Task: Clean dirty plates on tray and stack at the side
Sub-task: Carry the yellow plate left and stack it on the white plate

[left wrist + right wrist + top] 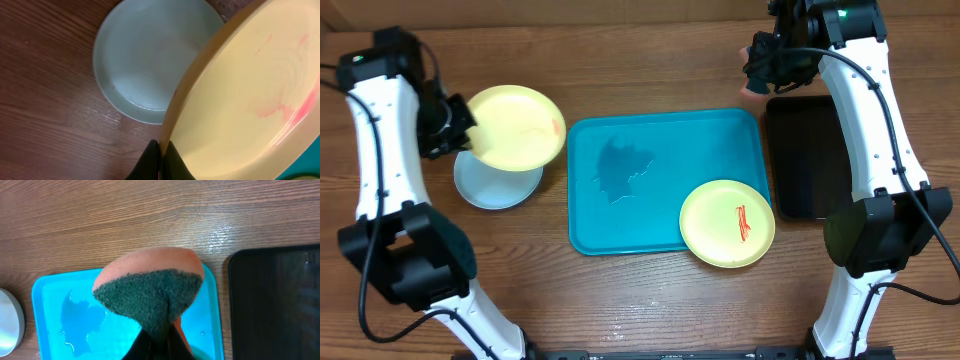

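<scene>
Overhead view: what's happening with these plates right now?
The left gripper pinches the rim of a pale yellow round plate, tilted over a pale blue plate on the wooden table. The right gripper holds an orange-and-green sponge near the far corner of the turquoise plastic tray. A second yellow plate, red-smeared, lies at the tray's corner, uncleaned.
</scene>
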{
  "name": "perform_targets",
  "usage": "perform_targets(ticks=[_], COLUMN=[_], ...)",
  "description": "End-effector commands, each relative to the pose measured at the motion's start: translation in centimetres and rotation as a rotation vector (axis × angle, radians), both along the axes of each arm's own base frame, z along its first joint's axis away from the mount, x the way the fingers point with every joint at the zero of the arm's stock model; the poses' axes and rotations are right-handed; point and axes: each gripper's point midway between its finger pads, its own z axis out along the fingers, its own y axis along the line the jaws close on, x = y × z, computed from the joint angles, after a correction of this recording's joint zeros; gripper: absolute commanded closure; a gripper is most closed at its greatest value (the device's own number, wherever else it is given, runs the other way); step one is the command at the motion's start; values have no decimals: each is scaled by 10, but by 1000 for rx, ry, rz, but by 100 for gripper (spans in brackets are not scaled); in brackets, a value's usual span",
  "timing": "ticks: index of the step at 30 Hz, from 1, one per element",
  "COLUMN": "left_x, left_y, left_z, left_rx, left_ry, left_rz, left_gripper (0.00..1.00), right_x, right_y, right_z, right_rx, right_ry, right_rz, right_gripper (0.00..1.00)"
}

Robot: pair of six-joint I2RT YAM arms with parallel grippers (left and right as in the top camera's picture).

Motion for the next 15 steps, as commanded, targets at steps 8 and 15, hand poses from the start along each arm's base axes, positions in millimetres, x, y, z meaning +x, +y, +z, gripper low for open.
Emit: perform_targets(ticks=[8, 15], left_x=[-42, -45], left_y=[57, 66], left_z=[10, -59], left_rx=[-30, -83], left_ry=[-71, -114], left_rz=[136, 249], left_gripper=[96, 95], right_x=[0, 0], right_y=[-3, -3], right_z=[17, 17], right_rx=[-5, -4], right_ry=[-46, -45], right_rz=[-8, -8], right_gripper=[96, 96])
